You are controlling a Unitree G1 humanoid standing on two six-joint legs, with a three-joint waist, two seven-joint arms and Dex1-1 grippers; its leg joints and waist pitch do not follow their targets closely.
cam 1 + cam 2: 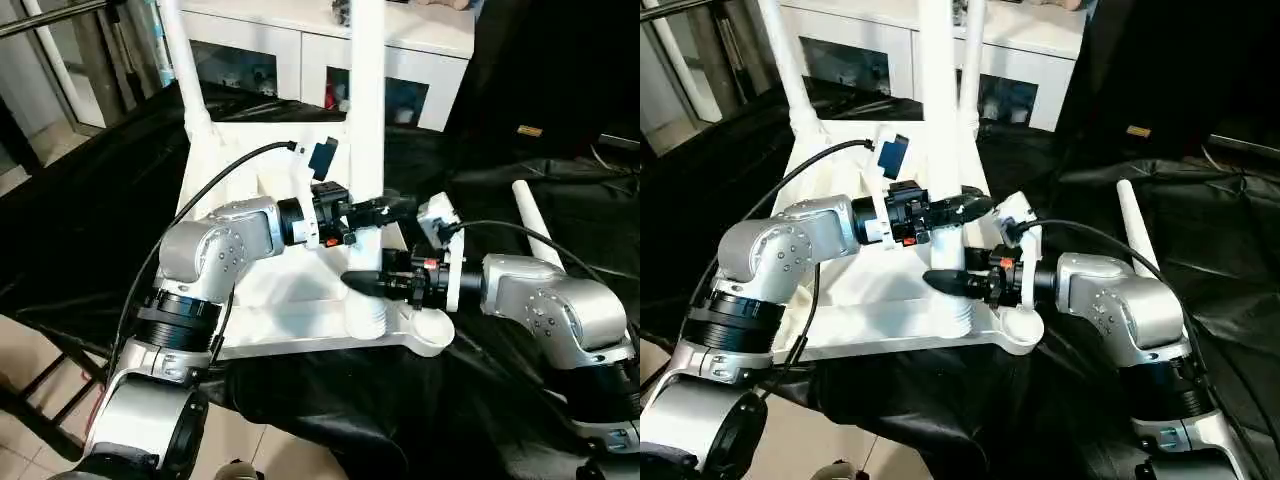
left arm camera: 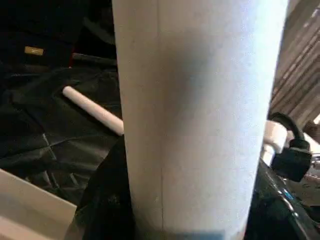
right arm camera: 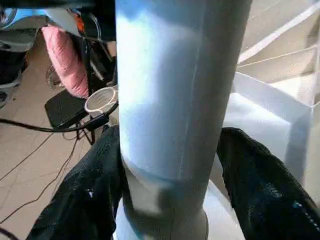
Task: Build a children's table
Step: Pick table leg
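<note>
The children's table top [image 1: 285, 300] lies upside down on a black cloth. A white leg [image 1: 367, 110] is held upright above the table top, its ribbed base [image 1: 367, 316] free. My left gripper [image 1: 393, 208] is shut on this leg at mid height, a black finger [image 2: 107, 200] pressed to each side. Lower down, my right gripper [image 1: 365, 282] straddles the leg's base, open, its fingers [image 3: 92, 190] standing just off the tube. Another leg [image 1: 185, 70] stands at the far left corner. A loose leg [image 1: 537, 228] lies on the cloth to the right.
A white glass-door cabinet [image 1: 410, 50] stands behind the table. The black cloth [image 1: 480, 400] covers a raised work table around the top. An open round socket [image 1: 434, 324] sits at the near right corner. A black cable [image 1: 215, 180] loops over my left forearm.
</note>
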